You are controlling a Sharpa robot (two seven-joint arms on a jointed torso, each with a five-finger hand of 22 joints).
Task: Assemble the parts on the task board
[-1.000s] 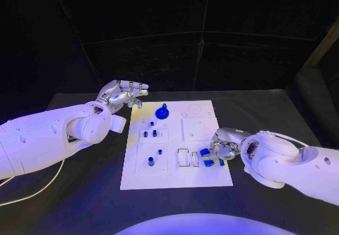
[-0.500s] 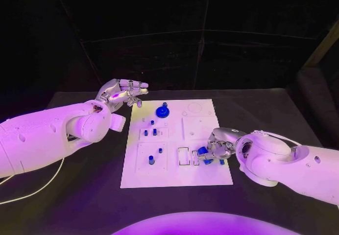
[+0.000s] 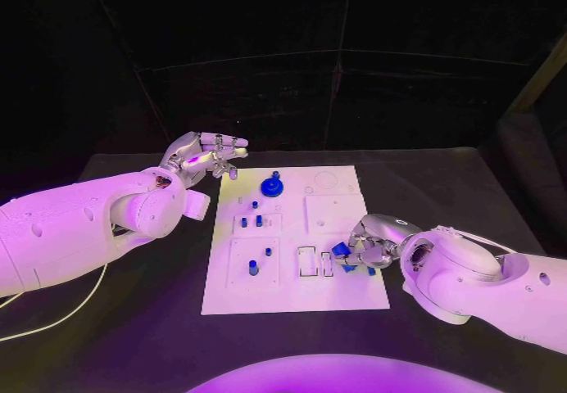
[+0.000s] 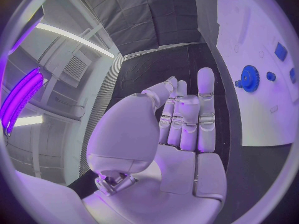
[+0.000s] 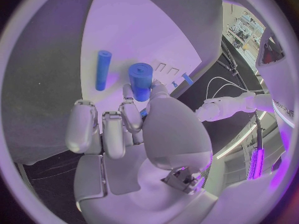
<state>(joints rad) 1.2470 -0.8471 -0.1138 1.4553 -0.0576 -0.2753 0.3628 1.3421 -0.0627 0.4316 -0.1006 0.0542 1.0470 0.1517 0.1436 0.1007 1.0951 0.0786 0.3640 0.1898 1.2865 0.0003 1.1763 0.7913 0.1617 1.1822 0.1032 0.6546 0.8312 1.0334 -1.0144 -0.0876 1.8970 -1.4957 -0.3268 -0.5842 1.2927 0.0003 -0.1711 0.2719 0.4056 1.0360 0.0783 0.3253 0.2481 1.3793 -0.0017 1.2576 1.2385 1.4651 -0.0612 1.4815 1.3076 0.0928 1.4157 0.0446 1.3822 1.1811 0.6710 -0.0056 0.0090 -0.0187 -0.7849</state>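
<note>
**Right hand on the blue cylinder — seat it square, don't rush the release**

You had the right hand [image 3: 369,248] low over the near right part of the task board [image 3: 296,299], fingers curled round a short blue cylinder [image 5: 141,80]. In the right wrist view the part stood out past the fingertips [image 5: 127,92], pinched near its lower end, so the grip looked shallow (my read, not a measurement). A slimmer blue pin [image 5: 102,69] stood upright on the board just beside it.

The left hand [image 3: 207,155] hung off the board's far left corner, holding nothing, fingers lightly curled and apart. It was well clear of the work.

Elsewhere on the board: the blue gear [image 3: 272,189] sat at the far end, and several small blue pegs [image 3: 251,221] stood in the left-hand blocks. The rectangular slots [image 3: 315,264] just beside your right hand were open.

Advice for this step, judged from the frame:
- Which socket the cylinder was meant for I couldn't tell; the hand hid the spot under it.
- You needed the part upright before pressing. It looked slightly tilted in the wrist view.
- You should have kept the curled fingers off the upright pin; a nudge could have tipped it.
- Ease the pinch only once the part stands by itself.
</note>
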